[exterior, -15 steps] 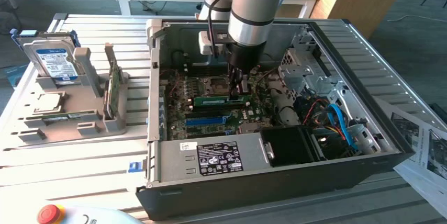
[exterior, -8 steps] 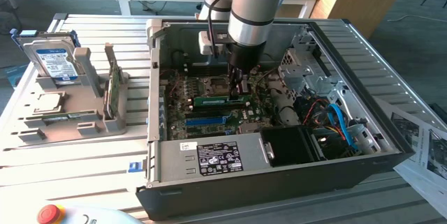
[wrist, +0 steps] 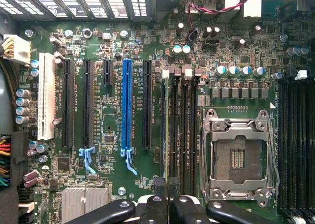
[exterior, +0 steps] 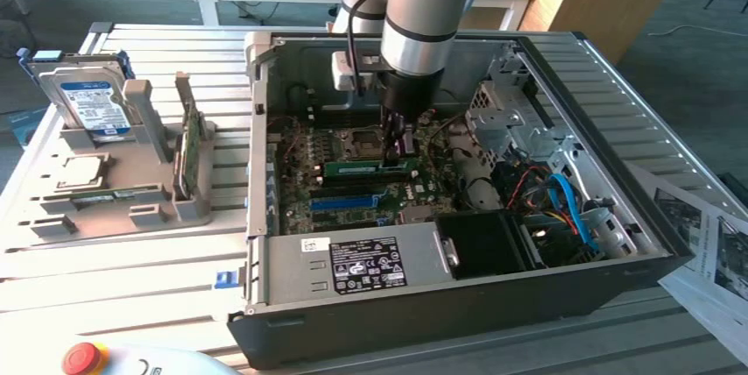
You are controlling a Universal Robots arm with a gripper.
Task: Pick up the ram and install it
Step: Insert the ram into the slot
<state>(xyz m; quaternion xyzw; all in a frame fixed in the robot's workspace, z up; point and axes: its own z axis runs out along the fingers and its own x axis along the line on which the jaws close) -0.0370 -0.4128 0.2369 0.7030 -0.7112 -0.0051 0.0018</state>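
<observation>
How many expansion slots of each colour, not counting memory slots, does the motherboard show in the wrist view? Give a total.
White slot: 1
Blue slot: 1
Black slots: 4
Total: 6

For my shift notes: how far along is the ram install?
Done: the ram is picked up and inside the computer case. In hand: the claw is shut on it at the memory slots. Left: letting go; full seating cannot be told.
</observation>
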